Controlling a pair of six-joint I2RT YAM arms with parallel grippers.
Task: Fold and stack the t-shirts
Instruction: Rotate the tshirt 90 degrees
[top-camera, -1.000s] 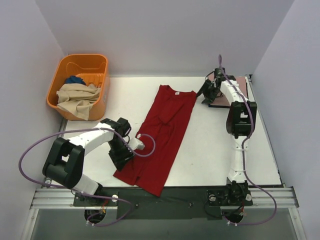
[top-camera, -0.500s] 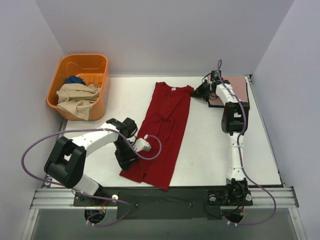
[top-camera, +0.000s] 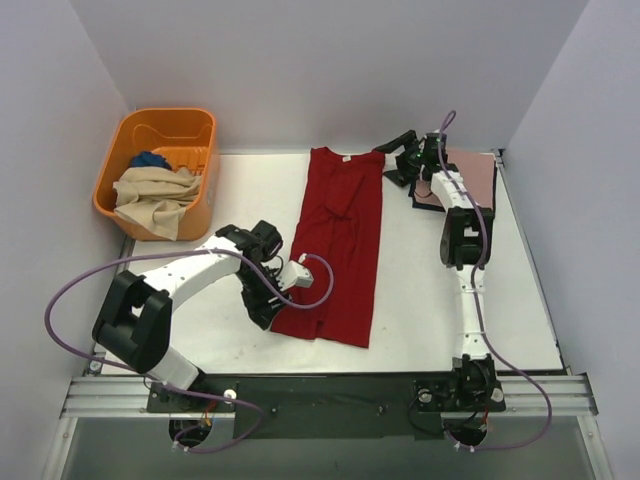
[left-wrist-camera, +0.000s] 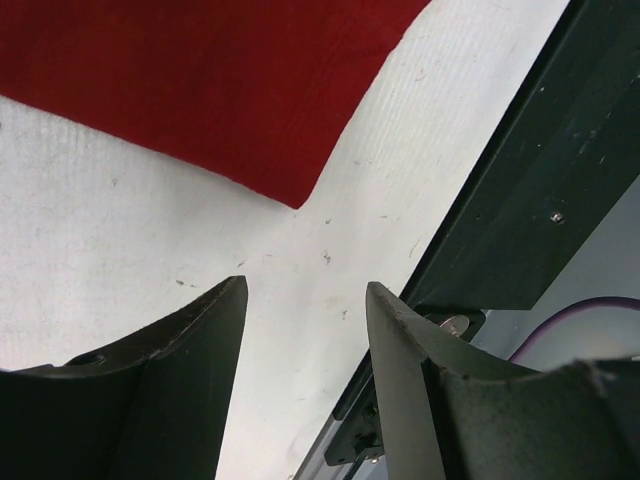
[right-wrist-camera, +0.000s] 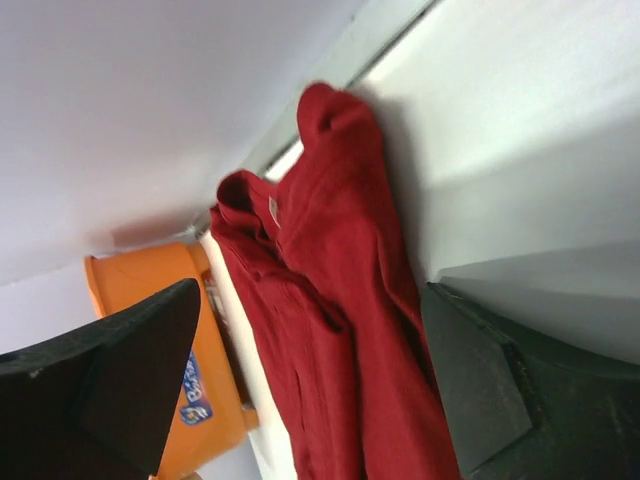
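A dark red t-shirt (top-camera: 340, 245), folded into a long strip, lies flat on the white table with its collar toward the back wall. My left gripper (top-camera: 265, 308) sits at the strip's near left corner, open, with only bare table between its fingers (left-wrist-camera: 190, 340); the shirt's corner (left-wrist-camera: 200, 90) lies just ahead of it. Just right of the collar end, my right gripper (top-camera: 393, 160) hovers open and empty, and the shirt (right-wrist-camera: 330, 300) lies below it. A dusty pink t-shirt (top-camera: 475, 180) lies folded at the back right on a dark one (top-camera: 432, 207).
An orange basket (top-camera: 200, 125) stands at the back left holding a beige shirt (top-camera: 150, 195) and a blue one (top-camera: 150, 159); it also shows in the right wrist view (right-wrist-camera: 215, 400). The dark front rail (left-wrist-camera: 540, 170) runs close to my left gripper. Walls enclose the table.
The red shirt has swung and slid toward the back wall, so it now lies straight. My right gripper has let go of the collar end and opened. My left gripper moved right with the hem.
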